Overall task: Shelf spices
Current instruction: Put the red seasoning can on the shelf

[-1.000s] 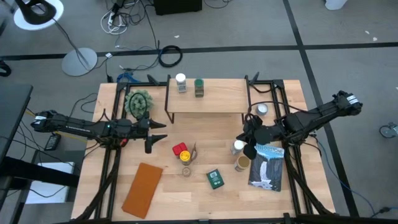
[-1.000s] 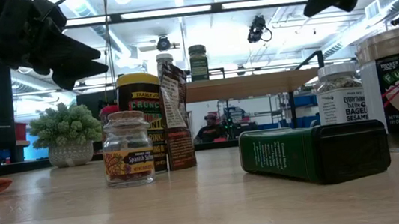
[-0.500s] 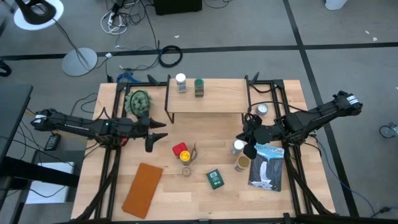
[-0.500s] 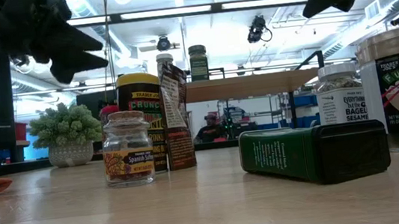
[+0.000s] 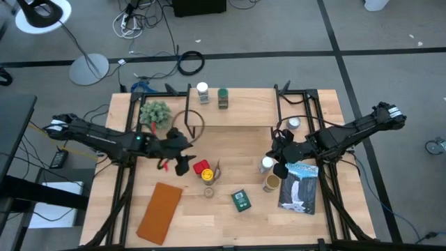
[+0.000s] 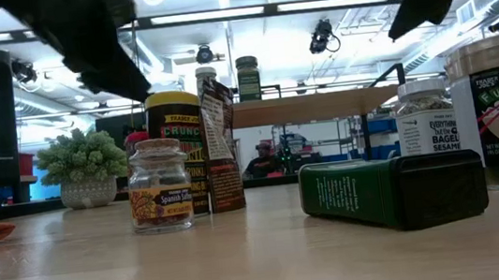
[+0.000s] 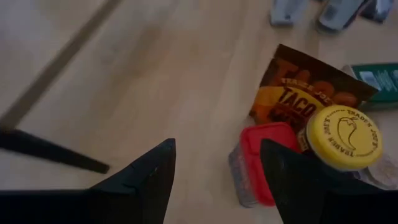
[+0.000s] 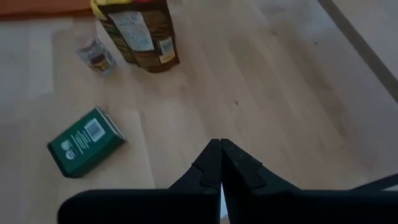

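Observation:
My left gripper (image 5: 183,167) hangs open above the table, slanting down, just left of a red-lidded jar (image 5: 201,167) and not touching it; the jar (image 7: 261,163) shows beyond its open fingers. Next to that jar stand a yellow-lidded jar (image 7: 344,137) and a taco packet (image 7: 297,94). A small glass jar (image 6: 158,184) and a green tin (image 5: 241,201) lying on its side sit nearer the front. My right gripper (image 5: 280,169) is shut and holds nothing, above a white-lidded jar (image 5: 267,164) and a tan-lidded jar (image 5: 271,183). The shelf (image 5: 244,111) carries two jars (image 5: 203,92) (image 5: 223,97).
A potted plant (image 5: 155,113) stands left of the shelf. A brown pad (image 5: 159,213) lies at the near left, and a blue-and-white book (image 5: 300,187) at the near right. Another white-lidded jar (image 5: 294,123) stands right of the shelf. Bare wood lies under and before the shelf.
My left gripper has swung toward the table's right, toward the red-lidded jar, and has tipped to point more steeply down; its fingers stay open. No jar, tin or packet has moved.

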Controlling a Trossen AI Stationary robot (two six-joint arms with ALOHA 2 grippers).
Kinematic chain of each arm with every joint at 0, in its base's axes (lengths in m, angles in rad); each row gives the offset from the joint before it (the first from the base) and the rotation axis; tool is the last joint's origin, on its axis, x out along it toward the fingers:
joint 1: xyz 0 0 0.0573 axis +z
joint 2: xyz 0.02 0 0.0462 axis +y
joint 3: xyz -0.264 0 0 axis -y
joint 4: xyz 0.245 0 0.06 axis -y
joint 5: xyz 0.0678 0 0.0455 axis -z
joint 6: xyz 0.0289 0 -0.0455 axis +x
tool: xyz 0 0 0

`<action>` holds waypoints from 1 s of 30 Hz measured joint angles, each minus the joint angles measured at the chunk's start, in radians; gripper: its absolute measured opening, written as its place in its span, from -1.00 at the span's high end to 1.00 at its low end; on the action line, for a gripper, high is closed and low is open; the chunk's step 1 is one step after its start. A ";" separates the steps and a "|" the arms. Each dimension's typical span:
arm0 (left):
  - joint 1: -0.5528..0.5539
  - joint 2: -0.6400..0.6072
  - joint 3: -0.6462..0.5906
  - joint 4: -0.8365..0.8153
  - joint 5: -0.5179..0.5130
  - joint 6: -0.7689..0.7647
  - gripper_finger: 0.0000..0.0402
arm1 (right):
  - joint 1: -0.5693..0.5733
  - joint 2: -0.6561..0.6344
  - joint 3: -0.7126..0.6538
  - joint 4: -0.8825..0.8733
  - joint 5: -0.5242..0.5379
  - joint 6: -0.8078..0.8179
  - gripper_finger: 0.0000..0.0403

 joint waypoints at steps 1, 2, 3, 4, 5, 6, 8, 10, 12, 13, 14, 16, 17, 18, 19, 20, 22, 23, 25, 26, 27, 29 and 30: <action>0.000 0.034 0.022 -0.001 0.007 0.000 -0.19 | 0.000 0.000 -0.006 -0.001 0.000 0.000 0.98; 0.000 0.065 0.041 -0.001 0.023 -0.001 -0.19 | 0.000 0.000 -0.012 0.000 0.000 0.000 0.98; 0.000 0.095 0.057 -0.005 0.035 -0.009 -0.19 | 0.000 0.000 -0.018 0.001 0.000 0.000 0.98; 0.000 0.128 0.074 -0.006 0.050 -0.019 -0.19 | 0.000 0.000 -0.025 0.004 0.000 0.000 0.98; 0.000 0.158 0.089 -0.009 0.066 -0.026 -0.19 | 0.000 0.000 -0.031 0.005 0.000 0.000 0.98; 0.000 0.189 0.104 -0.014 0.086 -0.029 -0.19 | 0.000 0.000 -0.036 0.004 0.000 0.000 0.98; 0.000 0.238 0.134 -0.025 0.126 -0.042 -0.19 | 0.000 0.000 -0.044 0.007 -0.001 0.001 0.99; 0.000 0.284 0.165 -0.044 0.154 -0.059 -0.19 | 0.000 0.000 -0.047 0.004 -0.001 0.007 0.99; -0.001 0.324 0.195 -0.088 0.158 -0.076 -0.19 | 0.000 0.000 -0.047 0.009 -0.001 0.010 0.99; -0.001 0.341 0.209 -0.110 0.159 -0.079 -0.19 | 0.000 0.000 -0.047 0.009 -0.001 0.010 0.98; -0.001 0.357 0.222 -0.131 0.161 -0.080 -0.19 | 0.000 0.000 -0.047 0.008 -0.002 0.010 0.98; 0.000 0.383 0.246 -0.155 0.190 -0.097 -0.19 | 0.000 0.000 -0.047 0.009 -0.001 0.010 0.97; 0.000 0.395 0.254 -0.159 0.208 -0.103 -0.19 | 0.000 0.000 -0.047 0.008 -0.002 0.010 0.97; 0.000 0.404 0.262 -0.159 0.221 -0.104 -0.19 | 0.000 0.000 -0.047 0.008 -0.002 0.010 0.97; 0.000 0.412 0.266 -0.157 0.229 -0.105 -0.19 | 0.000 0.000 -0.047 0.009 -0.002 0.010 0.97; -0.001 0.418 0.269 -0.154 0.231 -0.105 -0.19 | 0.000 0.000 -0.047 0.008 -0.002 0.010 0.98; -0.001 0.423 0.274 -0.156 0.230 -0.105 -0.19 | 0.000 0.000 -0.047 0.008 -0.002 0.010 0.98; -0.001 0.425 0.278 -0.160 0.230 -0.105 -0.19 | 0.000 0.000 -0.047 0.008 -0.002 0.010 0.98; 0.000 0.428 0.287 -0.167 0.230 -0.100 -0.19 | 0.000 0.000 -0.047 0.008 -0.002 0.010 0.98; 0.002 0.429 0.292 -0.171 0.228 -0.098 -0.19 | 0.000 0.000 -0.047 0.008 -0.001 0.010 0.98; 0.002 0.429 0.295 -0.173 0.220 -0.096 -0.19 | 0.000 0.000 -0.047 0.008 -0.001 0.009 0.98; 0.003 0.430 0.300 -0.176 0.182 -0.066 -0.19 | 0.000 0.000 -0.047 0.008 -0.002 0.009 0.97; 0.006 0.430 0.300 -0.176 0.164 -0.044 -0.19 | 0.000 0.000 -0.047 0.008 -0.002 0.009 0.97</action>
